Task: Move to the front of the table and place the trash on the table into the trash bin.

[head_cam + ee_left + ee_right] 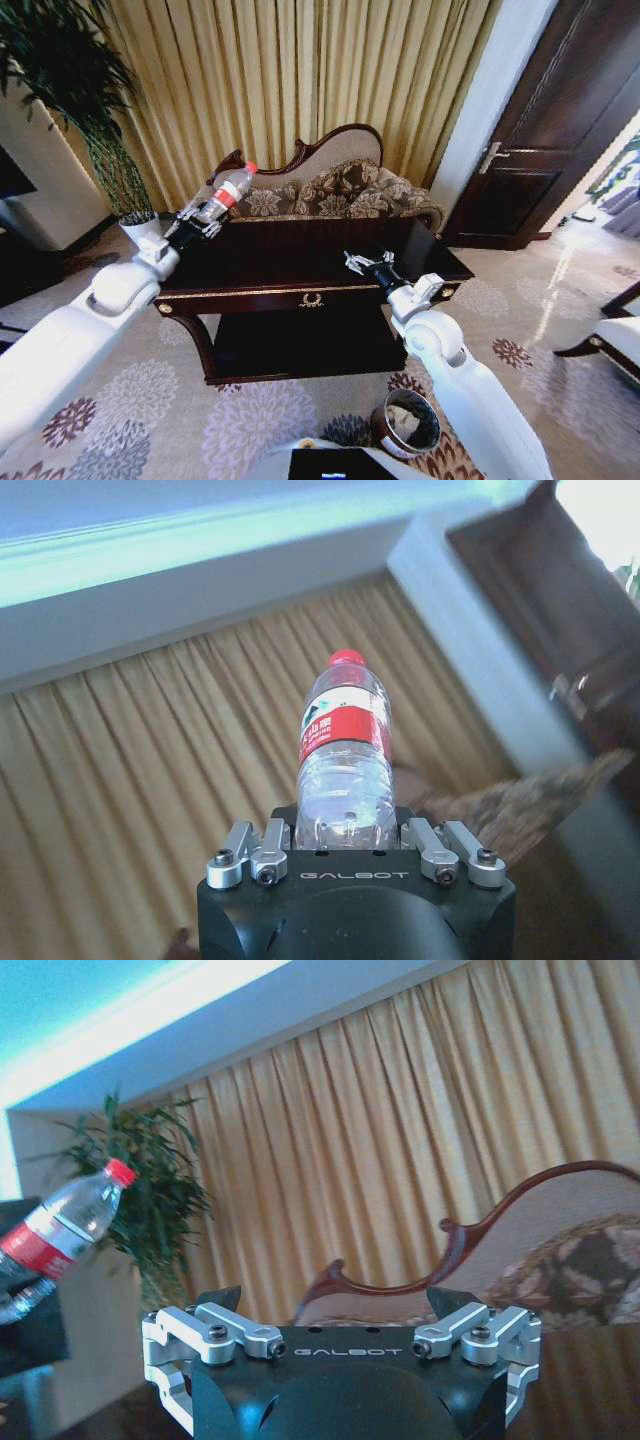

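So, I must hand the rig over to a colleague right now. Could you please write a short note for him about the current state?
Left gripper: shut on the bottle, held up above the table's left rear corner, cap tilted up.
Right gripper: open, empty, over the table's right side.
Trash bin: on the carpet by the right arm, something pale inside.
Done: bottle picked up.
Left: drop it in the bin. I see no other trash on the tabletop.

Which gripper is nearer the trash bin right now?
Right. The right gripper is open over the table's right half, the side where the trash bin stands on the floor. The left gripper holds the bottle above the far-left corner.
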{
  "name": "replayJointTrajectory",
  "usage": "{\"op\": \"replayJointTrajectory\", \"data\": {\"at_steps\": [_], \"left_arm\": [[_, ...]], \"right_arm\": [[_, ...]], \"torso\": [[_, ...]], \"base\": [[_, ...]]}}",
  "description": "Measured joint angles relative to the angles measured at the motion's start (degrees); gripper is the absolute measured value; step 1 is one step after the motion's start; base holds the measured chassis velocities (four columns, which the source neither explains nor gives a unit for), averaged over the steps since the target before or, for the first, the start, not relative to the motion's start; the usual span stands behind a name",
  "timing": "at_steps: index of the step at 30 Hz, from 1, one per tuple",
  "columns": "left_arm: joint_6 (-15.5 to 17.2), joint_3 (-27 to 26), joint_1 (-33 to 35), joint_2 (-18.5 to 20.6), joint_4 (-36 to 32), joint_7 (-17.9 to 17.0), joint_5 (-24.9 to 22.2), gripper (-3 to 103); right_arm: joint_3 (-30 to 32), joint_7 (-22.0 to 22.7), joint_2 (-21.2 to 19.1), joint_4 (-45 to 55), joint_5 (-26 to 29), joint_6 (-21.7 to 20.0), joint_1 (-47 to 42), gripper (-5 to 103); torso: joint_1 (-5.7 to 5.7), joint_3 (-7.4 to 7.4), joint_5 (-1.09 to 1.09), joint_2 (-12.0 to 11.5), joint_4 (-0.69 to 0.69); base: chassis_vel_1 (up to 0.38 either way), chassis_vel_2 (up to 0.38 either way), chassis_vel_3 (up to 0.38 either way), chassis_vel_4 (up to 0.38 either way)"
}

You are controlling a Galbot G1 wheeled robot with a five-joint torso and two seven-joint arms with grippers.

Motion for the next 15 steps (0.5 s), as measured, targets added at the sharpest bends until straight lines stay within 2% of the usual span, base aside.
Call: {"op": "replayJointTrajectory", "data": {"at_steps": [2, 5, 9, 14, 15], "left_arm": [[-4.55, -2.17, 3.07, -1.4, 1.59, 2.59, -2.18, 42], [-6.57, -3.18, 5.23, -2.52, 2.47, 5.18, -4.03, 42], [-6.72, -2.99, 6.39, -4.01, 3.26, 6.54, -6.48, 42], [-6.17, 1.75, 2.15, -6.43, 7.39, 6.91, -8.22, 42], [-5.57, 5.21, -0.77, -7.37, 9.23, 6.69, -8.55, 42]], "right_arm": [[-0.74, 0.0, -0.2, 0.95, 1.15, 0.81, -0.47, 100], [-1.66, 0.0, -0.16, 1.75, 2.84, 1.45, -0.57, 100], [-2.23, 0.0, 0.11, 2.31, 4.27, 1.61, -0.48, 100], [-1.9, 0.0, -0.21, 2.38, 4.4, 1.62, -0.54, 100], [-1.57, 0.0, -0.28, 2.38, 4.35, 1.62, -0.72, 100]], "torso": [[0.0, 0.0, 0.02, 0.0, -0.02], [0.0, 0.0, 0.01, 0.0, -0.01], [0.0, 0.0, 0.02, 0.0, 0.0], [0.0, 0.0, 0.02, 0.0, -0.01], [0.0, 0.0, 0.03, 0.0, -0.02]], "base": [[0.0, 0.0, 0.0, 0.0], [0.0, 0.0, 0.0, 0.0], [0.0, 0.0, 0.0, 0.0], [0.0, 0.0, 0.0, 0.0], [0.0, 0.0, 0.0, 0.0]]}}
